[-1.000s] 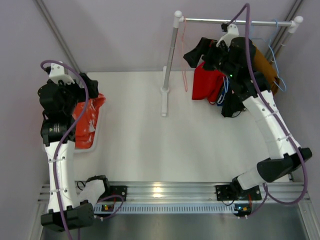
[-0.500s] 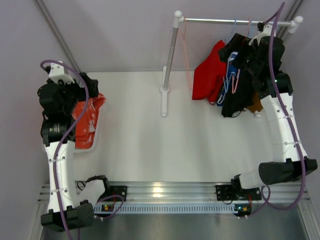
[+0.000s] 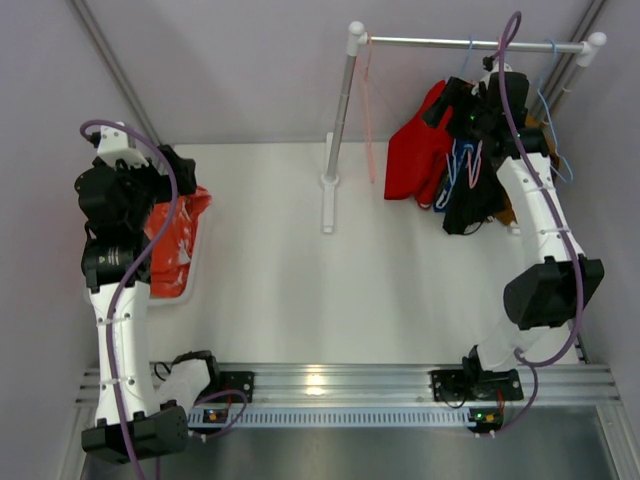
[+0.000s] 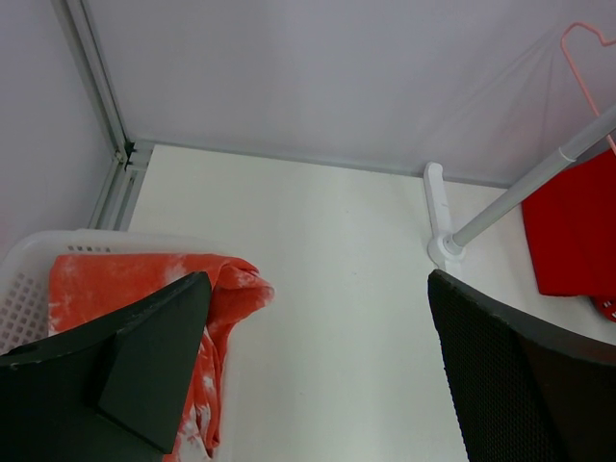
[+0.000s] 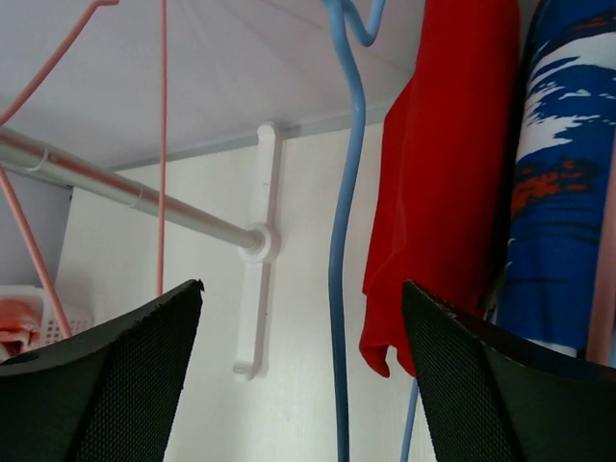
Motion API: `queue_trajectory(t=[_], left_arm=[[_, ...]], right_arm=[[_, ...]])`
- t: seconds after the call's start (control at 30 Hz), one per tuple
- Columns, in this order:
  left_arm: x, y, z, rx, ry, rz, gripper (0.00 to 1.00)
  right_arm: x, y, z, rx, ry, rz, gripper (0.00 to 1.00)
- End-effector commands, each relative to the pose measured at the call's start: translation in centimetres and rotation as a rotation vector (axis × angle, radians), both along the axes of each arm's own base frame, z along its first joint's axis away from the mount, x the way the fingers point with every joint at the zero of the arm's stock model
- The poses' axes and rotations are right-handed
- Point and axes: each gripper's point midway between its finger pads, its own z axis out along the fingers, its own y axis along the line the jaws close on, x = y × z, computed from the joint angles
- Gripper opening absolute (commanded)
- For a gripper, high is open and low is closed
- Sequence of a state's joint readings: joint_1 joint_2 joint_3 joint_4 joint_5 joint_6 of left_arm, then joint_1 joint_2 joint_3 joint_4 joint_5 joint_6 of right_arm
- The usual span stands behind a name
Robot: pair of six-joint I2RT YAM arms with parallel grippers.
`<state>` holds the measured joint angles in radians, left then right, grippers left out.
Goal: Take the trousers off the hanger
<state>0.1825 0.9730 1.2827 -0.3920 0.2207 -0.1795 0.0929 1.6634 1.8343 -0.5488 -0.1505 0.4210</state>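
Plain red trousers [image 3: 408, 152], blue-and-white trousers [image 3: 461, 165], black trousers [image 3: 468, 208] and a brown pair [image 3: 514, 210] hang from hangers on the rail [image 3: 440, 42]. My right gripper [image 3: 449, 104] is open and empty, high up just under the rail beside them. In the right wrist view a blue hanger wire [image 5: 339, 289] runs down between the open jaws of the right gripper [image 5: 300, 289], untouched, with the red trousers [image 5: 452, 164] and the blue-and-white trousers [image 5: 568, 183] to its right. Orange-red speckled trousers [image 3: 176, 235] lie in the white basket [image 4: 38, 252]. My left gripper [image 4: 318, 279] is open and empty over it.
The rack's white post [image 3: 338, 130] stands on a foot [image 3: 328, 205] in the middle of the table. An empty pink hanger [image 3: 369, 110] hangs at the rail's left end. Grey walls close in the back and both sides.
My right arm has left the hanging clothes, swung out to the right end of the rail, then come back left beside the red trousers. The left arm has not moved.
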Motion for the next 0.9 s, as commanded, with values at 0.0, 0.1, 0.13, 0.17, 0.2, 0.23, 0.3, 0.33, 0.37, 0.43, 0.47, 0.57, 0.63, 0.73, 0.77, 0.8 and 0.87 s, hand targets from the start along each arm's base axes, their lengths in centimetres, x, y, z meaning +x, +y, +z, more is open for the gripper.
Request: queue_trajectory(t=[0.0, 0.1, 0.13, 0.17, 0.2, 0.23, 0.3, 0.33, 0.37, 0.43, 0.47, 0.57, 0.63, 0.73, 0.77, 0.8, 0.87], left_arm=[[-0.3, 0.1, 2.7, 0.025, -0.086, 0.003, 0.99], [-0.1, 0.0, 2.3, 0.017, -0.075, -0.002, 0.99], [0.0, 0.0, 2.1, 0.014, -0.070, -0.003, 0.99], [0.1, 0.0, 2.1, 0.010, -0.069, -0.003, 0.99], [0.1, 0.0, 2.1, 0.006, -0.069, -0.003, 0.99], [0.2, -0.1, 1.9, 0.004, -0.066, -0.007, 0.99], [0.3, -0.1, 1.9, -0.002, -0.065, -0.007, 0.99], [0.4, -0.1, 1.8, -0.004, -0.064, -0.009, 0.99], [0.4, -0.2, 1.8, -0.004, -0.064, -0.010, 0.99], [0.5, -0.2, 1.7, -0.005, -0.061, -0.012, 0.99], [0.5, -0.1, 1.8, -0.002, -0.065, -0.012, 0.99], [0.5, -0.3, 1.8, -0.002, -0.067, -0.019, 0.99], [0.6, -0.3, 1.8, 0.000, -0.070, -0.024, 0.99], [0.7, -0.5, 1.9, 0.001, -0.077, -0.035, 0.99], [0.7, -0.5, 2.0, 0.001, -0.079, -0.038, 0.99], [0.7, -0.5, 1.9, 0.003, -0.082, -0.040, 0.99], [0.8, -0.4, 1.9, 0.013, -0.085, -0.034, 0.99]], right_arm=[[0.9, 1.3, 3.9, 0.100, -0.114, 0.095, 0.80], [1.2, 2.2, 4.3, 0.161, -0.127, 0.148, 0.71], [1.4, 2.2, 4.6, 0.172, -0.135, 0.156, 0.68], [1.4, 2.4, 4.7, 0.181, -0.137, 0.166, 0.64], [1.3, 2.6, 4.9, 0.195, -0.135, 0.180, 0.56], [1.4, 2.7, 4.9, 0.204, -0.135, 0.184, 0.51], [1.5, 2.8, 4.9, 0.223, -0.129, 0.191, 0.38], [1.7, 2.7, 4.7, 0.231, -0.123, 0.195, 0.34], [1.8, 2.9, 4.6, 0.243, -0.120, 0.201, 0.30], [1.9, 2.8, 4.4, 0.279, -0.102, 0.207, 0.16], [1.8, 3.1, 4.6, 0.304, -0.098, 0.226, 0.08], [1.7, 3.3, 5.1, 0.347, -0.104, 0.251, 0.00], [1.4, 3.5, 5.8, 0.357, -0.125, 0.267, 0.00], [1.0, 4.0, 7.8, 0.383, -0.179, 0.304, 0.00], [0.9, 4.1, 8.3, 0.389, -0.193, 0.315, 0.00], [0.3, 4.5, 9.3, 0.416, -0.206, 0.337, 0.00], [0.3, 3.1, 11.1, 0.439, -0.263, 0.330, 0.00]])
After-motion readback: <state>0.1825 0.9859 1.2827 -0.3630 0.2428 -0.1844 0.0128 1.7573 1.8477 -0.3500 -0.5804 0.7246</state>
